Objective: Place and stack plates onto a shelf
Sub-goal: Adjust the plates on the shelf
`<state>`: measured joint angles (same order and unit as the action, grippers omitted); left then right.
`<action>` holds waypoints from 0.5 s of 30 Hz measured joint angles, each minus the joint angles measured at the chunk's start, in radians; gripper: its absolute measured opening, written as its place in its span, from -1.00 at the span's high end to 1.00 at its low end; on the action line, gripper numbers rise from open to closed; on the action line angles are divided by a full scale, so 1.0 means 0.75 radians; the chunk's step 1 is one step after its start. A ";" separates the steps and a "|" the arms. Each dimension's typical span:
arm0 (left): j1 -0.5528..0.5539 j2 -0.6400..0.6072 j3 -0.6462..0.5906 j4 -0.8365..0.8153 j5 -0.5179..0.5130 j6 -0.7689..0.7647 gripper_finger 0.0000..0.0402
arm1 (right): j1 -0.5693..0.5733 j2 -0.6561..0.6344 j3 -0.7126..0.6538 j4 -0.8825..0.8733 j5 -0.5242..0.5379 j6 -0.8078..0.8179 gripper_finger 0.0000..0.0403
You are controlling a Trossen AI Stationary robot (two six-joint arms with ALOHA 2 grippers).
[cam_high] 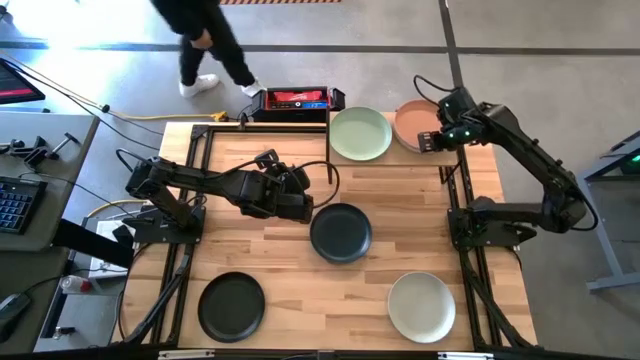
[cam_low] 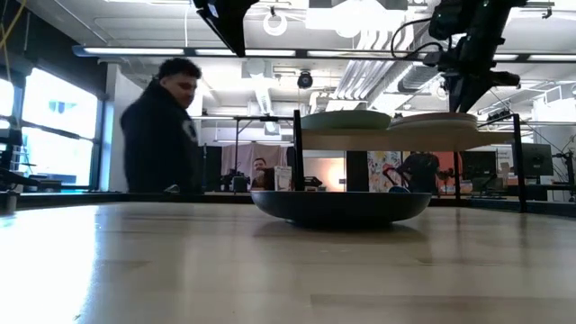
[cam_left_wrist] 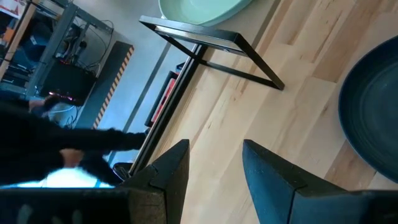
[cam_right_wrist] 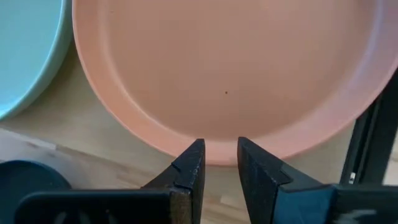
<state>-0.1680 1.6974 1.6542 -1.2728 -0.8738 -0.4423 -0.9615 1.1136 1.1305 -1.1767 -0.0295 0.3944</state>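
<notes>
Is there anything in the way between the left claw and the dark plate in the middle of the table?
Nothing visible. The left gripper hangs open just beside the dark teal plate, and only bare table shows between them. The right gripper is far off, at the peach plate on the shelf.

On my overhead I see the shelf at the far edge carrying a pale green plate and a terracotta pink plate side by side. A dark teal plate lies mid-table; a black plate and a grey-green plate sit at the near edge.
</notes>
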 joint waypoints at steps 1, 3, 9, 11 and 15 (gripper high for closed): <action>0.000 0.000 0.000 0.000 0.000 0.000 0.32 | 0.000 -0.006 0.000 -0.010 0.000 0.003 0.62; 0.000 0.000 0.000 0.001 0.000 0.000 0.32 | 0.000 -0.015 0.000 -0.027 0.000 0.007 0.62; 0.000 0.000 0.000 0.001 0.000 -0.001 0.32 | 0.000 -0.035 0.000 -0.021 -0.010 0.015 0.62; 0.000 0.000 0.000 0.000 0.000 -0.001 0.32 | 0.009 -0.058 -0.001 0.015 -0.013 0.028 0.62; 0.000 0.000 0.000 0.001 0.000 0.000 0.32 | 0.058 -0.101 0.000 0.195 -0.090 0.048 0.62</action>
<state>-0.1680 1.6974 1.6540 -1.2724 -0.8738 -0.4423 -0.9178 1.0380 1.1302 -1.0304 -0.0970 0.4302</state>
